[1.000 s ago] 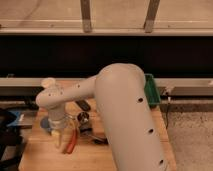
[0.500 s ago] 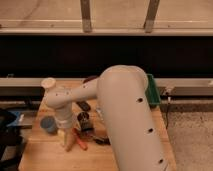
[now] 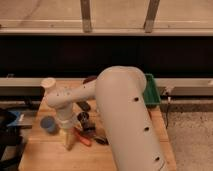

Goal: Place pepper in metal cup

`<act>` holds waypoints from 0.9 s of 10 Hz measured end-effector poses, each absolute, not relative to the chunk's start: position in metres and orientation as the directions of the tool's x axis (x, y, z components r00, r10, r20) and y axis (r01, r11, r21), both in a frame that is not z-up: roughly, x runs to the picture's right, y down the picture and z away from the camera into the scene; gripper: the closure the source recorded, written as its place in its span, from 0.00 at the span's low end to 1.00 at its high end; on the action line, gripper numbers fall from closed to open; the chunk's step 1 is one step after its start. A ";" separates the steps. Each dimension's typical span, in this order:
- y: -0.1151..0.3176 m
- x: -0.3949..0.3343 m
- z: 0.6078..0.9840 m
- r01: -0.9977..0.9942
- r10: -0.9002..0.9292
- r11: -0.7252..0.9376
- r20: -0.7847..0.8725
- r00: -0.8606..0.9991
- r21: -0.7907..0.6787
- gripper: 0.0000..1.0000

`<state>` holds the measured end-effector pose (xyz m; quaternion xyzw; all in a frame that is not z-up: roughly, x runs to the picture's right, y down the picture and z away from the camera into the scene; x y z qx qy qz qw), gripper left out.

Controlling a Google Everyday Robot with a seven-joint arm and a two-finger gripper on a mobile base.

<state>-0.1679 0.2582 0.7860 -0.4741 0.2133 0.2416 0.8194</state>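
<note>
The orange-red pepper (image 3: 83, 139) lies on the wooden table (image 3: 45, 155), just right of my gripper (image 3: 68, 140). The gripper points down at the table and its tip is close to the pepper's left end. The small metal cup (image 3: 83, 118) stands just behind the pepper, in plain view beside my arm. The wide white arm (image 3: 125, 120) fills the middle of the view and hides the table's right half.
A blue cup (image 3: 48, 124) stands left of the gripper. A black-handled utensil (image 3: 100, 140) lies right of the pepper. A green bin (image 3: 152, 92) sits at the back right. A dark object (image 3: 90, 79) is at the table's far edge.
The gripper has shifted slightly right and down toward the pepper, uncovering the blue cup on its left. The pepper has turned and shifted right; the metal cup has not moved.
</note>
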 end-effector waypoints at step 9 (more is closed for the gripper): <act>0.254 -0.169 0.787 -0.688 0.196 0.535 -0.721 0.665 -0.490 1.00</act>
